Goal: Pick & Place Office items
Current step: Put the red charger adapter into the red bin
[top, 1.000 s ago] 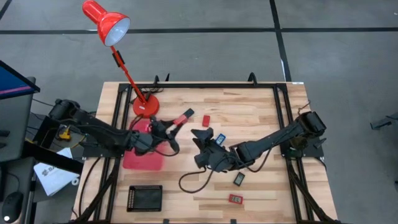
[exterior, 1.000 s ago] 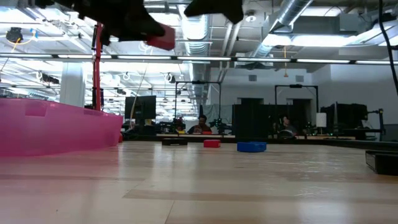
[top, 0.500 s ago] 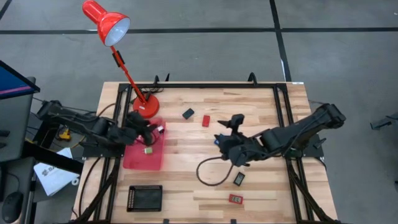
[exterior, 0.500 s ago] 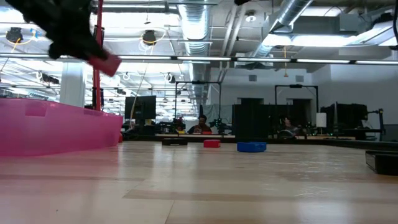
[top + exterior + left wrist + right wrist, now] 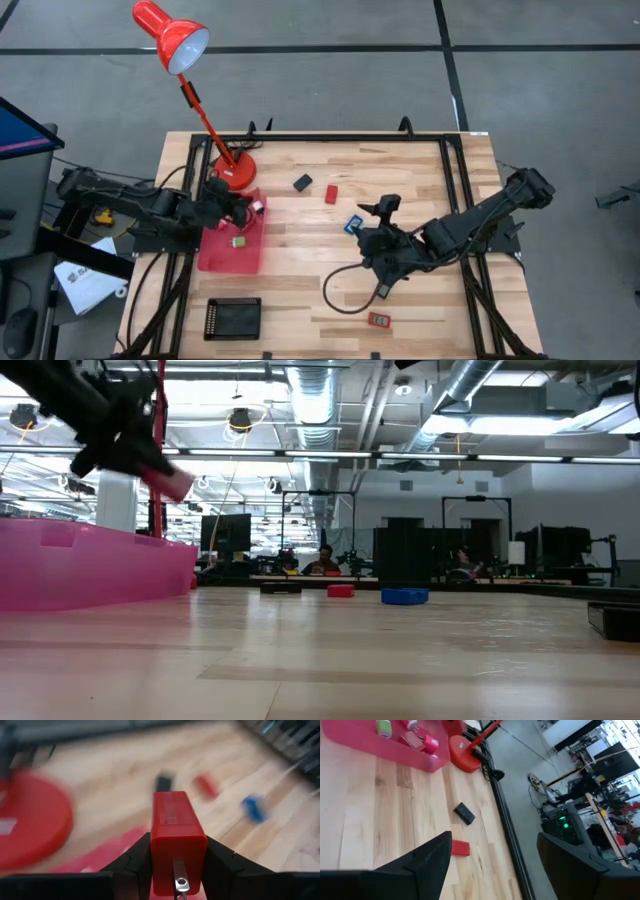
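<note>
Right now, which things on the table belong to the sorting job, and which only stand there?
Job: red block in left pincer; small black block; small red block; small blue block; pink plastic tray.
Bystanders: red desk lamp; black flat tray.

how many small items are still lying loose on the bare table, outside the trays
5: a black piece and a red piece near the far edge, a blue piece mid-table, a dark piece under the right arm, and a red piece near the front. More may be hidden.

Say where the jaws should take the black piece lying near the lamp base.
Probably across its two long sides, coming straight down. The black piece lies flat on the table, slanted, with clear space around it; the small red piece sits apart beside it.
</note>
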Motion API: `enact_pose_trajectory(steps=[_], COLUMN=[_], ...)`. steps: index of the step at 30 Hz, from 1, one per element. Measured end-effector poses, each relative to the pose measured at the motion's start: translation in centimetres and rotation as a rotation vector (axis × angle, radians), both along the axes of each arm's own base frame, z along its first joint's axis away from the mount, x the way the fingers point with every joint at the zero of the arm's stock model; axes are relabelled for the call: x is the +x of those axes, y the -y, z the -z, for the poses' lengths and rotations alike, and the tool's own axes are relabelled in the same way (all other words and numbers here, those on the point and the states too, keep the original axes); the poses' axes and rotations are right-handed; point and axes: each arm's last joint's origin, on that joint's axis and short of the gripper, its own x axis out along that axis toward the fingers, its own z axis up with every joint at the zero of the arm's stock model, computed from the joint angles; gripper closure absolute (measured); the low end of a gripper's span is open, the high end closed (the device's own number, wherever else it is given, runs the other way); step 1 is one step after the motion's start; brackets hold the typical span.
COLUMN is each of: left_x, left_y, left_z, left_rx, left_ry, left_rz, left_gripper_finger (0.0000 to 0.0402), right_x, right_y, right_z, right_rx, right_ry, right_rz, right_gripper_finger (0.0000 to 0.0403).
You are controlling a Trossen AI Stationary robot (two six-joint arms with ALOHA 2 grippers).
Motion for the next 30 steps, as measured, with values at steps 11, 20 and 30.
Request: enact_pose_trajectory(steps=[11, 20, 30], left_x=[0.2, 0.4, 0.4], left_y=[-0.4, -0.3, -0.3], left_z=[3.0, 3.2, 3.2], left_rx=[-0.197, -0.181, -0.171], left_ry=[-0.287, -0.324, -0.318], left_rz=[-0.054, -0.035, -0.044], left_gripper_finger=[0.0285, 0.0285, 0.0285], right_x=[-0.8, -0.8, -0.9], right_y=[-0.6, -0.5, -0.4], right_z=[0.0, 0.0, 0.1], right_rx=[-0.015, -0.015, -0.01], right_ry=[0.011, 0.009, 0.01], right_rz=[0.011, 0.017, 0.026], right_gripper_finger=[0.0117, 0.0117, 0.0117])
